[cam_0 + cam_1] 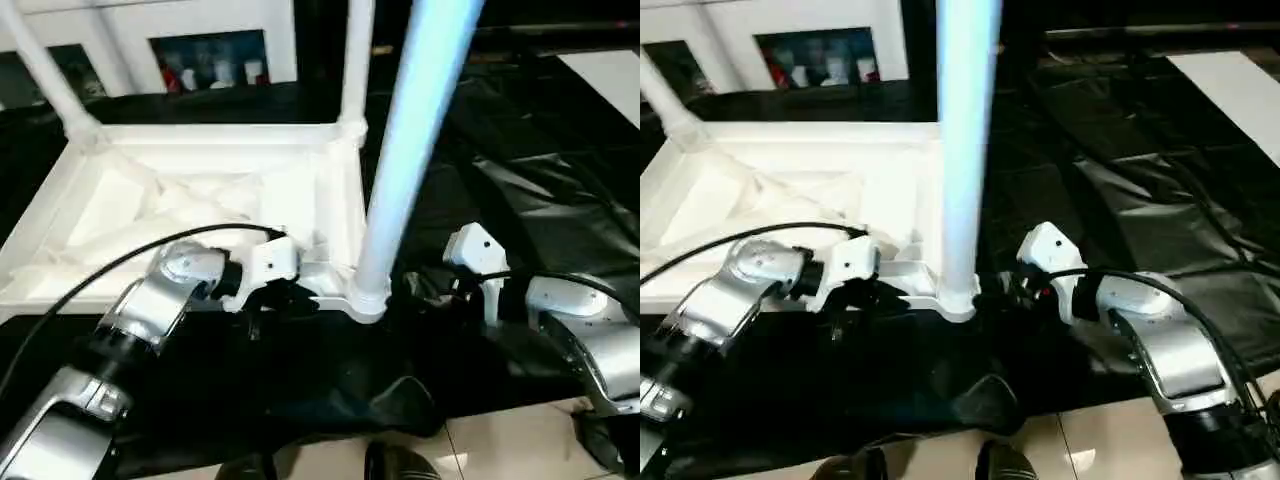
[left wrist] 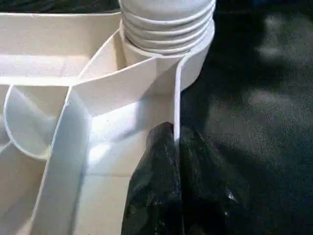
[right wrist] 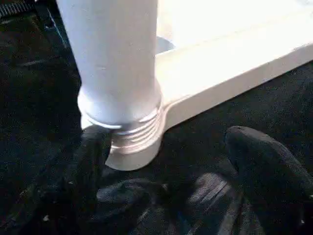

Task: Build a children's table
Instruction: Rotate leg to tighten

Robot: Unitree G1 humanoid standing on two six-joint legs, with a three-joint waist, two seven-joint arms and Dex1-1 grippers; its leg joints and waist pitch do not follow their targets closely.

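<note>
Upturned white tabletop point(image 1: 200, 190) on black sheet point(image 1: 1120, 200), left end effector point(image 2: 177, 161) pinched onto tabletop rim beside near corner leg point(image 1: 962, 150), right end effector point(image 3: 166, 161) spread wide at that leg's base

The tabletop point(image 1: 200, 200) lies upside down at 11 o'clock. A leg point(image 1: 405, 150) stands in its near corner socket point(image 1: 365, 300) at 12 o'clock, two more legs point(image 1: 45, 70) at the far corners.
</note>
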